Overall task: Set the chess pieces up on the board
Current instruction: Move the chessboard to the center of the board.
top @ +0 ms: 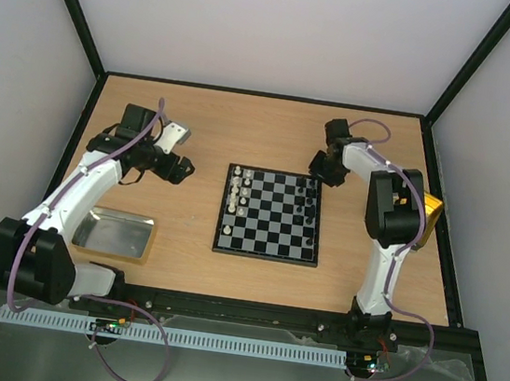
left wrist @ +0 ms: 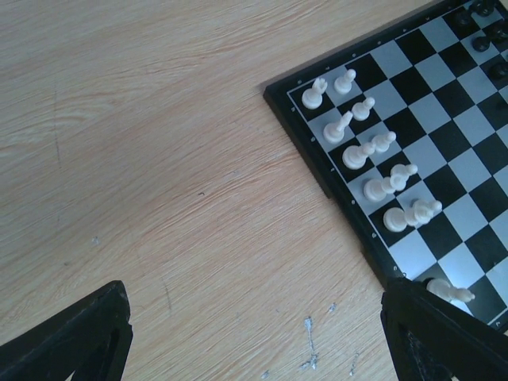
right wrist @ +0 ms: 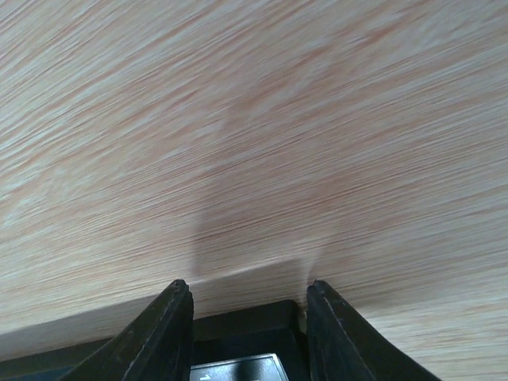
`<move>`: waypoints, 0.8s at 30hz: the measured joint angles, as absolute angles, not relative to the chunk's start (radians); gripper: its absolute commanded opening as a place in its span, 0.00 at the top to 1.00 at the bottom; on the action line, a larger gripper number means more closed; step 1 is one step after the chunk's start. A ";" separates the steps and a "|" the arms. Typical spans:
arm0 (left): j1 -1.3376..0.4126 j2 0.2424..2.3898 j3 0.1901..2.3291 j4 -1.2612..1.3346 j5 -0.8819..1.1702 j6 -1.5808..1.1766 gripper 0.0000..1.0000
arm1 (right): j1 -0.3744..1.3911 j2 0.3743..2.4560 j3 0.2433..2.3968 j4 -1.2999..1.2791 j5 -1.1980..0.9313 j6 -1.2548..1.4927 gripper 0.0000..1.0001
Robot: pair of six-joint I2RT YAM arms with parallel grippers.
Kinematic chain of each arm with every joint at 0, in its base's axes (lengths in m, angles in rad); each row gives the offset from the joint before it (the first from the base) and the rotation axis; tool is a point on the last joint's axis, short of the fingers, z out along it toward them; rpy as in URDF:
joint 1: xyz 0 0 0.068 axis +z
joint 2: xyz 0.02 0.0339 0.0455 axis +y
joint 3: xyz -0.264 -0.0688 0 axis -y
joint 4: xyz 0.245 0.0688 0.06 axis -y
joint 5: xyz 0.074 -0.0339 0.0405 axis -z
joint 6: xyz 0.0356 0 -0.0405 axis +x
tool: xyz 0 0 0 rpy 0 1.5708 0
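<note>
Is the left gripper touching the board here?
Apart. The top view shows a strip of bare table between the left gripper and the board at its left edge.

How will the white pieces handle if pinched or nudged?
Likely tippy: the white pieces look tall and slim on small bases. Probably light, so a nudge may slide or topple them on the board. Tapered tops could slip in a pinch.

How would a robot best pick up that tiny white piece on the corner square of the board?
Come straight down from above and pinch the white corner piece around its slim upper body. It stands upright, tiny, with other white pieces close beside it on the board, so a sideways approach would probably knock them.
</note>
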State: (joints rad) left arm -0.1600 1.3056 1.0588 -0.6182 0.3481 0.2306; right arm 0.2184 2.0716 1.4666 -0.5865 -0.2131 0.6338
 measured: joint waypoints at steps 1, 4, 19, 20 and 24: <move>-0.159 1.303 1.059 -0.618 0.348 0.231 0.14 | 0.227 2.072 1.467 -0.583 -0.216 0.634 0.62; -0.154 1.301 1.059 -0.618 0.348 0.228 0.14 | 0.249 2.072 1.465 -0.574 -0.227 0.634 0.62; -0.142 1.293 1.058 -0.618 0.348 0.227 0.14 | 0.313 2.006 1.360 -0.522 -0.226 0.674 0.62; -0.142 1.293 1.058 -0.618 0.348 0.227 0.14 | 0.316 2.000 1.351 -0.519 -0.226 0.677 0.62; -0.142 1.293 1.058 -0.618 0.348 0.227 0.15 | 0.322 1.982 1.328 -0.513 -0.226 0.682 0.59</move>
State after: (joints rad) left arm -0.1425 1.2934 1.0584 -0.6182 0.3481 0.2268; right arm 0.3222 1.9823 1.3277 -0.5133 -0.2264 0.6819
